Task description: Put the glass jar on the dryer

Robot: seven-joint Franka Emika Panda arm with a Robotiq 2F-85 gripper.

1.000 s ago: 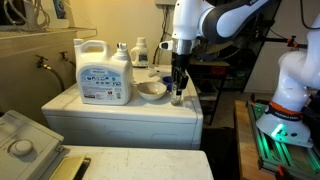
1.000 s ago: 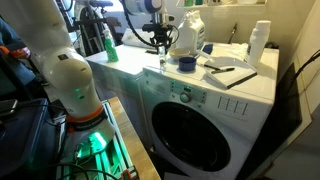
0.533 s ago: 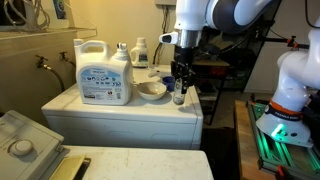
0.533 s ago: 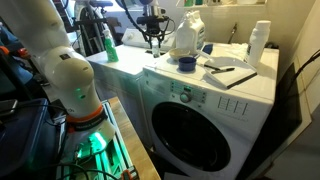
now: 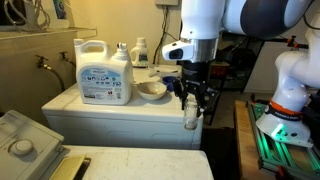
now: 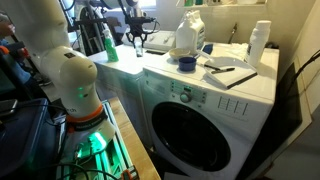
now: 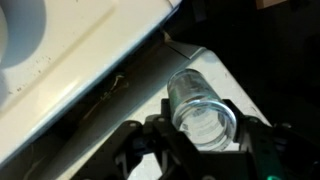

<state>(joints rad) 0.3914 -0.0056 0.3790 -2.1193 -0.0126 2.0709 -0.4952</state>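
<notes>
Holding the glass jar [image 7: 203, 102] upright between the half-open fingers of the gripper [image 5: 190, 113], lifted off every surface. Hanging just past the edge of the taller white machine [image 5: 120, 108], over the dryer [image 5: 150, 166] top, not touching it. Pointing straight down, with the arm [image 5: 215, 25] reaching in from above.

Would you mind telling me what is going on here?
The robot's hand grips a small glass jar and holds it in the air just past the edge of the washer, over the lower dryer top beside it. The jar is not set down yet. The detergent jug sits on the washer.
</notes>
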